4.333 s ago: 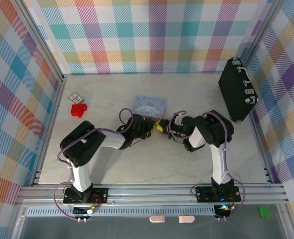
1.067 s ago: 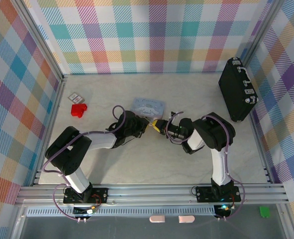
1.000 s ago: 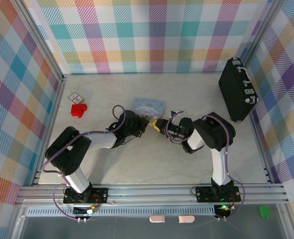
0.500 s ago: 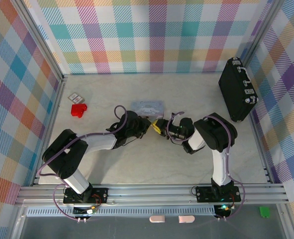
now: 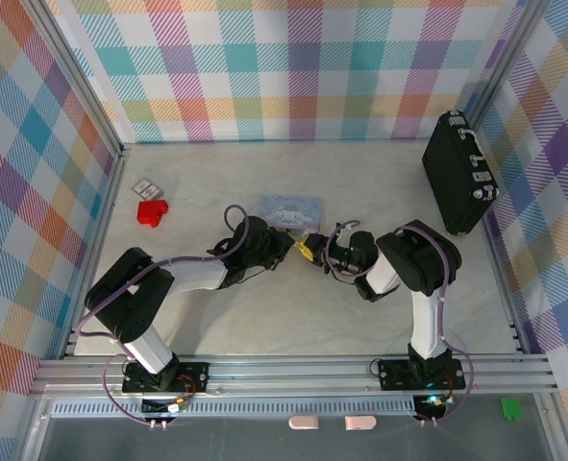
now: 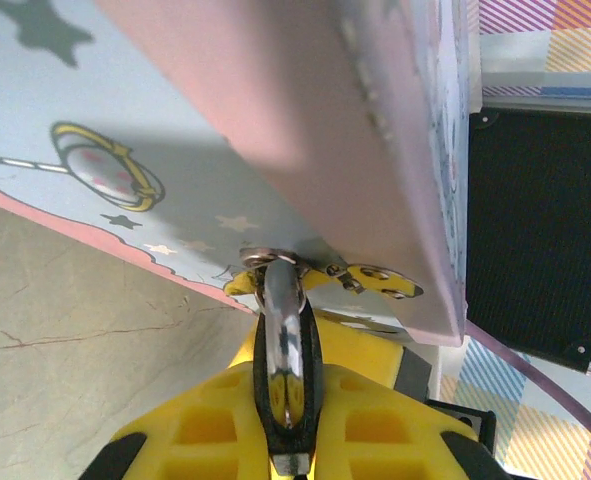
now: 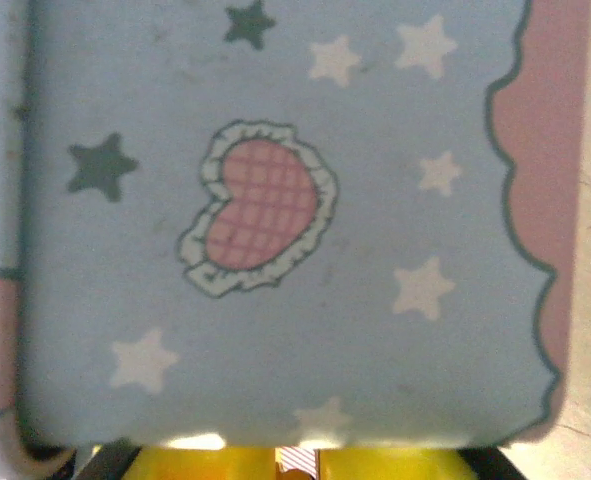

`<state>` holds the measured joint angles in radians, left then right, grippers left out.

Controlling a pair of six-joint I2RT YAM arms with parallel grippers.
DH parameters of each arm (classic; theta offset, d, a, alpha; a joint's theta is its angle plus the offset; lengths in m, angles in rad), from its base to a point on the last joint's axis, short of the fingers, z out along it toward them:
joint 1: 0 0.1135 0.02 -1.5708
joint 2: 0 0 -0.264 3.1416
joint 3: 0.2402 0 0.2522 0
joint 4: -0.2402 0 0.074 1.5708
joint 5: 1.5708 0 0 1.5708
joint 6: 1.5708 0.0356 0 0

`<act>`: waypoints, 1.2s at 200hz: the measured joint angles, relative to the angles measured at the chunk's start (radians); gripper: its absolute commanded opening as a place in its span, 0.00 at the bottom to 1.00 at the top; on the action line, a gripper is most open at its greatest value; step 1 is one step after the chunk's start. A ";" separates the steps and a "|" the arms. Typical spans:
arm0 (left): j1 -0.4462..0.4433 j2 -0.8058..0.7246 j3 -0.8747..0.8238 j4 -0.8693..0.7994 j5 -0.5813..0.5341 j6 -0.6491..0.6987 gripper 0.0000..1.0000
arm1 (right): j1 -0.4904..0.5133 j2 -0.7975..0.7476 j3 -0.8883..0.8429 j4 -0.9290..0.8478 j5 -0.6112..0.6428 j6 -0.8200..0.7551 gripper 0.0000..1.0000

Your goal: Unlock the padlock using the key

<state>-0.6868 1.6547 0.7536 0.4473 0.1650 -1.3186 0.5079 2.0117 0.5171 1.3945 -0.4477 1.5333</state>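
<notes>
The left gripper (image 6: pixel 283 425) is clamped on the padlock (image 6: pixel 282 330) by its shackle beside the tin (image 6: pixel 95 170), likely steadying it for unlocking; whether the right gripper (image 5: pixel 312 250) is closed I cannot tell.

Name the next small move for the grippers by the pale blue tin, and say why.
Probably draw the left gripper slightly back from the pale blue star-printed tin. Its yellow fingers pinch a shiny silvery metal piece whose tip sits close under the tin's edge, and the right gripper faces the tin closely, leaving little room to work.
</notes>
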 measured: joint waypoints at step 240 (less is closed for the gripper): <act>-0.071 0.069 0.018 0.072 -0.127 -0.144 0.00 | 0.032 -0.120 0.009 -0.226 0.152 0.005 0.11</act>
<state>-0.7578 1.7233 0.7715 0.5190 0.0383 -1.4628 0.5404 1.8915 0.5262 1.1683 -0.2958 1.5387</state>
